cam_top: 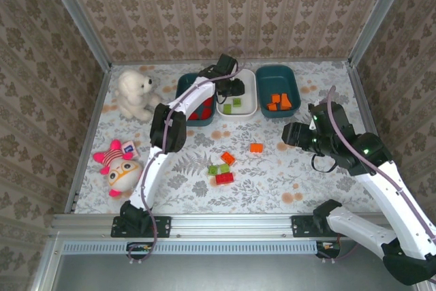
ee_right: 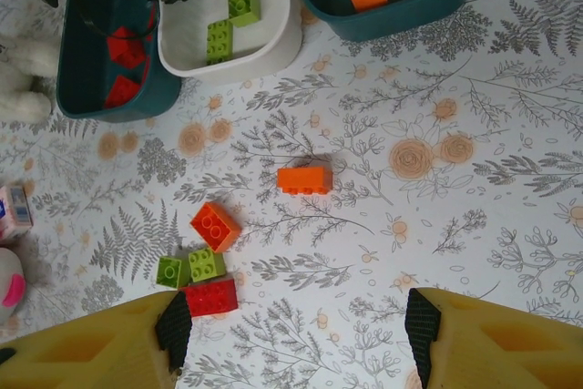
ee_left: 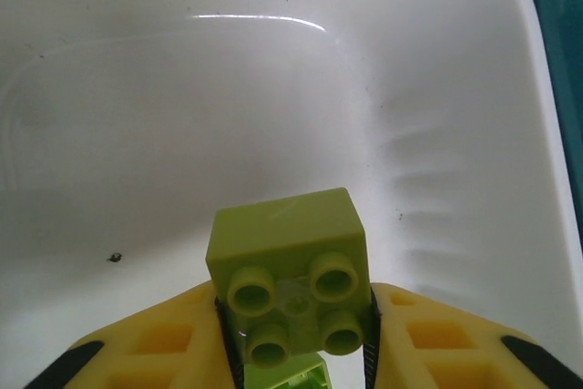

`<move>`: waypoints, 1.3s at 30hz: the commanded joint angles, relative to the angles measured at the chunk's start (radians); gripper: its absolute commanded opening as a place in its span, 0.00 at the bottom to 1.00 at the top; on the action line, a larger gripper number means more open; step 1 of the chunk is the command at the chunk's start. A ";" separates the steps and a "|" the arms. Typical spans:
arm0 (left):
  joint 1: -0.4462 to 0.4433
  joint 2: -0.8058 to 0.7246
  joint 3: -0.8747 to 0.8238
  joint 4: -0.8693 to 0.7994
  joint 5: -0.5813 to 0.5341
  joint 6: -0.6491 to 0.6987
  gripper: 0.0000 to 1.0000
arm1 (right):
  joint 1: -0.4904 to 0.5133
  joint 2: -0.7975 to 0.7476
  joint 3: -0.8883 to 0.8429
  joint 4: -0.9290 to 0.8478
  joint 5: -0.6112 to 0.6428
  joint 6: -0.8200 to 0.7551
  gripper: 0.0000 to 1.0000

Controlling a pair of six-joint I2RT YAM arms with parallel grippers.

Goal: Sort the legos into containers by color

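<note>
Left gripper (ee_left: 296, 353) is pinching a light-green studded plastic brick (ee_left: 287, 257) over the white plastic tub (ee_left: 182, 116) beneath; opening low should prevent bouncing.

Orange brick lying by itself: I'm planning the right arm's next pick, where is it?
Top view: the orange brick lies on the table, right of centre, between the right teal tub and the brick cluster.
</note>
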 commanded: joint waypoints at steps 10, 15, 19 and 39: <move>0.003 -0.077 0.003 -0.033 0.040 -0.036 0.55 | -0.036 0.076 0.026 0.046 -0.074 -0.048 0.69; 0.012 -0.181 -0.004 -0.028 0.025 -0.056 0.55 | -0.035 0.134 0.071 0.048 -0.065 -0.086 0.68; 0.023 -0.352 -0.133 -0.004 -0.010 -0.073 0.56 | 0.005 0.217 0.110 0.054 -0.070 -0.133 0.67; 0.091 -1.710 -1.626 -0.071 -0.186 -0.330 0.61 | 0.422 0.808 0.120 0.110 -0.189 -0.162 1.00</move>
